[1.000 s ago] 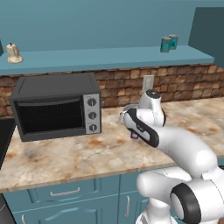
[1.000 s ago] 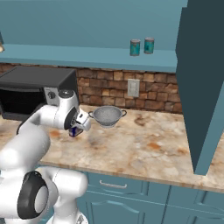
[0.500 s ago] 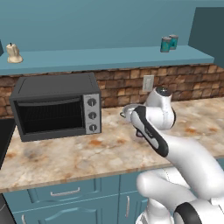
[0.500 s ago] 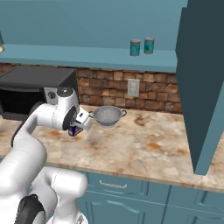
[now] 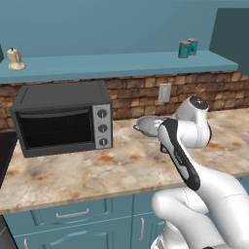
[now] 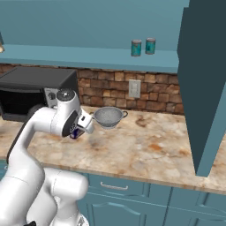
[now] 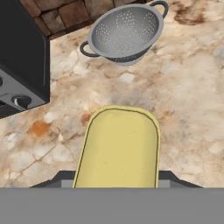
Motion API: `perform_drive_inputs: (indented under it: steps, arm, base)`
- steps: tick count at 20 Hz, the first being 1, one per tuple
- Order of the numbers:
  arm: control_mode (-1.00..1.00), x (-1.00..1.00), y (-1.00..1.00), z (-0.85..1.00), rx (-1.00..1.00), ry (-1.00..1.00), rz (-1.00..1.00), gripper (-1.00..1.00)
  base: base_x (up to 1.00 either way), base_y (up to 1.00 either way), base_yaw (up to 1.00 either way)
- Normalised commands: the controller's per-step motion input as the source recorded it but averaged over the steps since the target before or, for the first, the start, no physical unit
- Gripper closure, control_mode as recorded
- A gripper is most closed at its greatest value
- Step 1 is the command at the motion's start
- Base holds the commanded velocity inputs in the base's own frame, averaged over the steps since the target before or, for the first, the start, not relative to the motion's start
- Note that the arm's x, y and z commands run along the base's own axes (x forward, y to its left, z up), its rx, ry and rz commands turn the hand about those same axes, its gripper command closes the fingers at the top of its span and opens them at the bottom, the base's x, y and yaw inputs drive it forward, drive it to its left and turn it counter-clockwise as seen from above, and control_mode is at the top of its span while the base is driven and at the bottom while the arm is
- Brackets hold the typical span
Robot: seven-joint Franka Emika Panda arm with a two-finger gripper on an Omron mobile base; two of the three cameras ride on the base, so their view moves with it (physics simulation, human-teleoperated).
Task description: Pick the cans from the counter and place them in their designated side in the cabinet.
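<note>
My gripper is shut on a dark blue can with a yellow top, low over the counter to the right of the microwave. In the hand view the yellow top sits between the finger tips, above the mottled stone counter. Two teal cans stand side by side on the teal cabinet shelf, near its right end. The left base view shows them on the same shelf.
A steel colander stands by the brick wall, right of the held can. A black microwave fills the counter's left. A tall teal cabinet side rises at the right. A small pale figure sits far left on the shelf.
The arm's wrist and elbow have swung to the right in the left base view. The dark blue can has stayed between the fingers and moved to the right in that view.
</note>
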Motion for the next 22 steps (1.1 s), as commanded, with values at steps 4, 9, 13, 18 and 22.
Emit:
perform_drive_inputs:
  steps: [4, 9, 13, 18, 22]
  arm:
    - [-1.0, -0.32, -0.09, 0.34, 0.0, -0.06, 0.0, 1.0]
    - [-1.0, -0.31, -0.02, 0.34, 0.0, -0.07, 0.0, 1.0]
    - [-1.0, -0.36, 0.0, 0.28, 0.0, -0.09, 0.0, 1.0]
    - [-1.0, -0.39, -0.01, 0.3, 0.0, -0.06, 0.0, 1.0]
    - [-1.0, -0.37, -0.04, 0.3, 0.0, -0.06, 0.0, 1.0]
  base:
    - [0.0, 0.0, 0.0]
    - [0.0, 0.0, 0.0]
    - [0.0, 0.0, 0.0]
    - [0.0, 0.0, 0.0]
    - [0.0, 0.0, 0.0]
